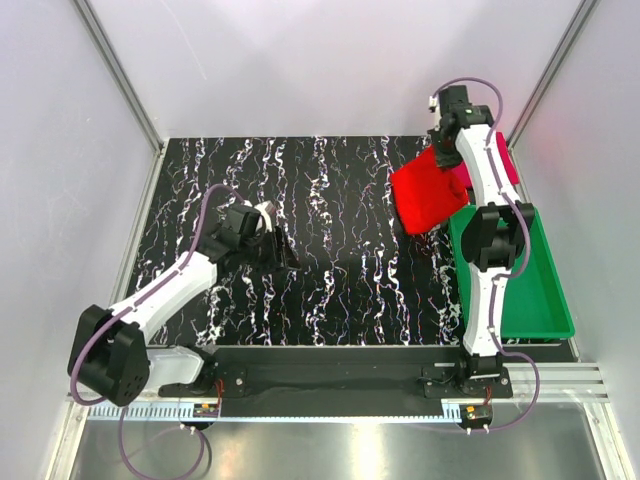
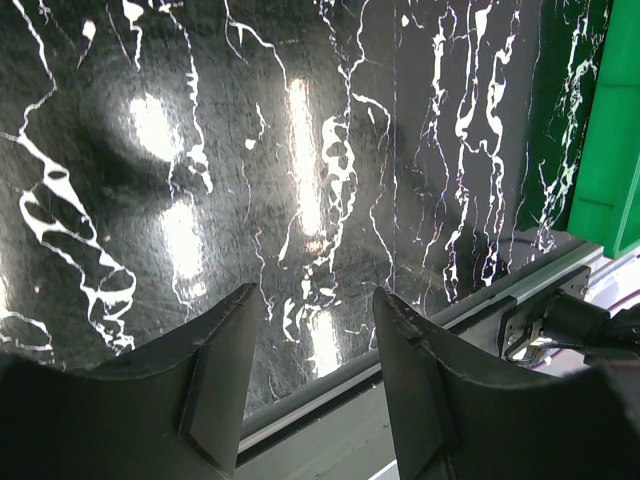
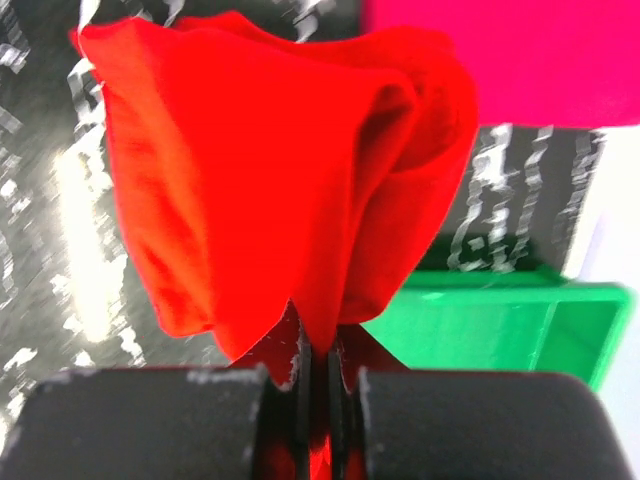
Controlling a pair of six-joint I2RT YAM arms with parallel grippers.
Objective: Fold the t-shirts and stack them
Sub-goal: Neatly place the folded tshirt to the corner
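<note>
My right gripper (image 1: 441, 152) at the far right of the table is shut on the bright red t-shirt (image 1: 428, 192), which hangs bunched and lifted off the surface. In the right wrist view the red t-shirt (image 3: 280, 170) fills the middle of the frame, and a fold of it is pinched between the closed fingers of the right gripper (image 3: 322, 345). The darker pinkish-crimson t-shirt (image 1: 507, 160) lies at the back right, mostly hidden behind the right arm, and the crimson t-shirt (image 3: 510, 50) shows again beyond the red one. My left gripper (image 1: 283, 248) hovers open over the bare left side of the table, and in its wrist view the left gripper (image 2: 315, 295) holds nothing.
A green plastic tray (image 1: 545, 300) sits along the table's right edge beside the right arm; the tray (image 3: 500, 320) lies just below the hanging shirt, and the tray's corner (image 2: 610, 130) shows at the right of the left wrist view. The table (image 1: 330, 250) is black with white marbling. Walls close in on three sides.
</note>
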